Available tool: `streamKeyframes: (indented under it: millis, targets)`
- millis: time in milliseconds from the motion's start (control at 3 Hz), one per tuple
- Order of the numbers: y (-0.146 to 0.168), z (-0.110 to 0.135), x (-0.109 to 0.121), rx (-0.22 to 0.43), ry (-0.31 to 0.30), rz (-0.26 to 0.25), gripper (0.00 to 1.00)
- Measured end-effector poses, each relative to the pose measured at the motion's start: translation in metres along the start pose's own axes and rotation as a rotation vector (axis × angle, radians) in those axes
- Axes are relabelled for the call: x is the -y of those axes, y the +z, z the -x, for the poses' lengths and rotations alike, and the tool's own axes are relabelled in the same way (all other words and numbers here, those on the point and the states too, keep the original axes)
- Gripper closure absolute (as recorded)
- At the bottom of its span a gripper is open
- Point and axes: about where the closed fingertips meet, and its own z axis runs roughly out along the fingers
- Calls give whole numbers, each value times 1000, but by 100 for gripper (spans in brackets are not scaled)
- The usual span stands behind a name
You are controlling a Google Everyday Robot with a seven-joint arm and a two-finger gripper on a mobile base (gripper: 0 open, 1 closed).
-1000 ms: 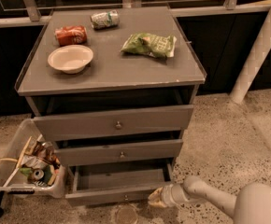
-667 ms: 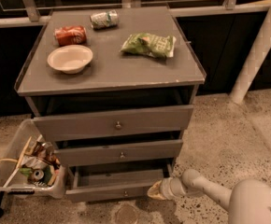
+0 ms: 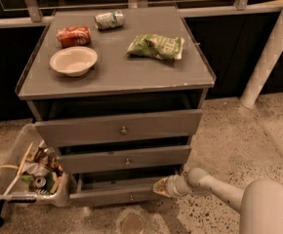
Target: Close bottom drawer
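Observation:
The grey cabinet has three drawers. The bottom drawer is the lowest, with a slim front panel and a small round knob; it is still clearly open, with a broad strip of its tray showing above the front. My gripper is at the right end of that front panel, touching or almost touching it, on a white arm reaching in from the lower right. The middle drawer and top drawer stand out a little.
On the cabinet top lie a white bowl, a red can, a green-white can and a green chip bag. A clear bin of trash stands on the floor at the left. A white post rises at the right.
The bottom drawer has slid inward, with less tray showing. My gripper has followed it towards the cabinet along the right end of its front.

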Motion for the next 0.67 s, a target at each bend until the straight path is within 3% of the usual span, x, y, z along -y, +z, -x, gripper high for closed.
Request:
streamKeyframes:
  millis: [333,667]
  targets:
    - [0,0,0,0,0,1,59]
    - [-11,-6,-18,-21,33,4,59]
